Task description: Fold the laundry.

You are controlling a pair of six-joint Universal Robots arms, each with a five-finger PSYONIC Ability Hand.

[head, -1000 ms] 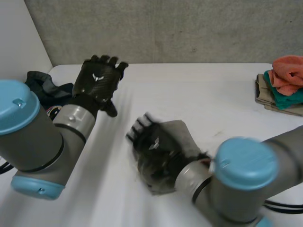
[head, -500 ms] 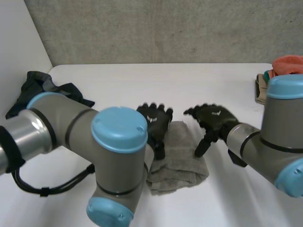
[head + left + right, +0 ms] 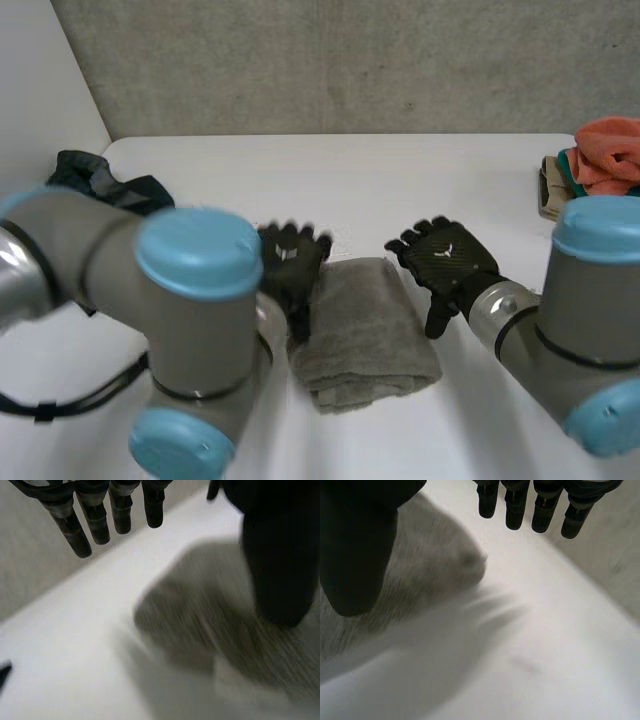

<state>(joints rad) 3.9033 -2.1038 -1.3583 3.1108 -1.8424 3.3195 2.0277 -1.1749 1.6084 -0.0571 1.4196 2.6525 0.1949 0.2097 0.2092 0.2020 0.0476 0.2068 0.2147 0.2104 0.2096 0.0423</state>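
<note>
Shifting my left hand (image 3: 290,265) outward to the edge of the folded grey towel (image 3: 365,335); my right hand (image 3: 445,262) flanks it, both with fingers spread, holding nothing

The towel (image 3: 362,330) is grey, the table (image 3: 420,180) white, the stack (image 3: 600,170) orange, teal, beige.

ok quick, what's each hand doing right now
left hand: open, holding nothing, at one side of the grey towel
right hand: open, holding nothing, at its other side
</note>
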